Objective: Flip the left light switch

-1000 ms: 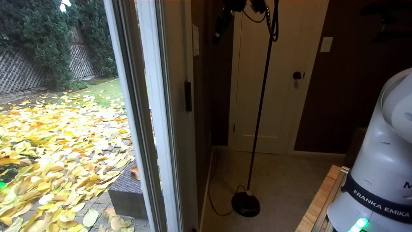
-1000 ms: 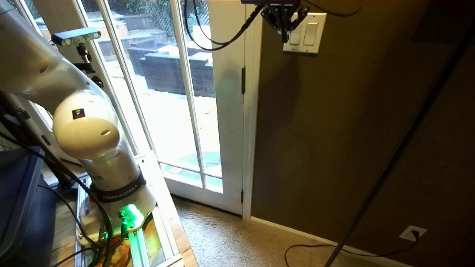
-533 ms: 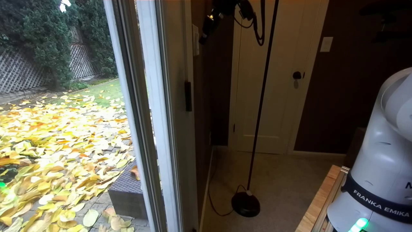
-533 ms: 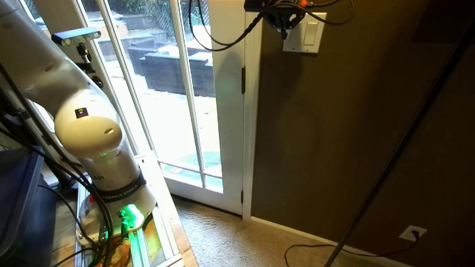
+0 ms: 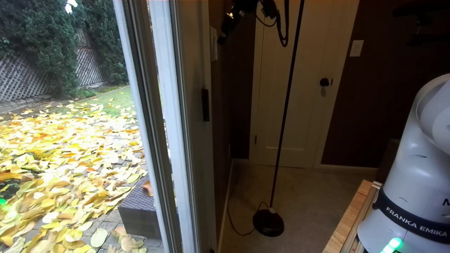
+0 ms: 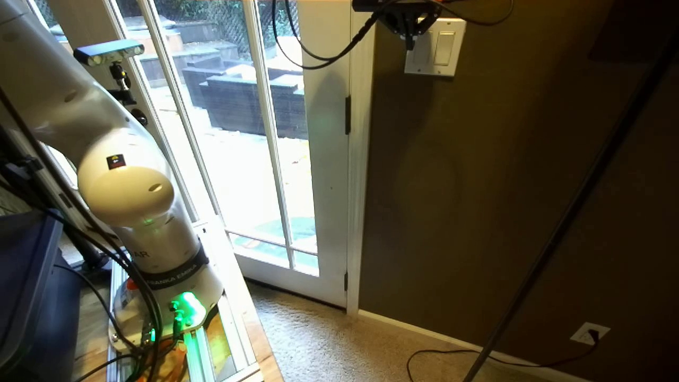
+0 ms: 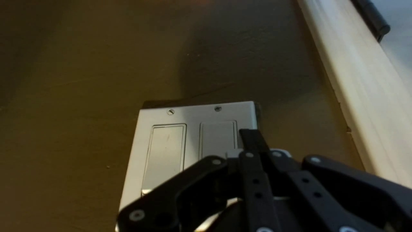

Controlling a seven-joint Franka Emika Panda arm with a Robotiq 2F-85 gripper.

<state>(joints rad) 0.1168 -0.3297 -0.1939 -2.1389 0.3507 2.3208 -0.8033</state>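
The white wall plate (image 6: pixel 448 69) carries two rocker switches; obliquely it is a narrow pale strip (image 5: pixel 214 45). The left light switch (image 6: pixel 424 54) is the rocker nearer the door frame, partly behind my gripper. In the wrist view, which stands upside down, this left light switch (image 7: pixel 218 138) is the shaded rocker on the right, its other end hidden by my fingers. My gripper (image 6: pixel 409 43) is shut with nothing between its fingertips, which also show in the wrist view (image 7: pixel 252 138) and an exterior view (image 5: pixel 221 39). The fingertips are close to the plate; I cannot tell whether they touch.
The second rocker (image 6: pixel 444 48) sits beside the left one. A white door frame (image 6: pixel 360 159) and glass door stand near the plate. A thin black lamp pole (image 5: pixel 286 105) stands near the wall. Cables (image 6: pixel 329 61) hang from my wrist.
My gripper has moved toward the wall plate over the last second. In the last half second it has risen slightly, staying shut. The wrist cables shifted with it.
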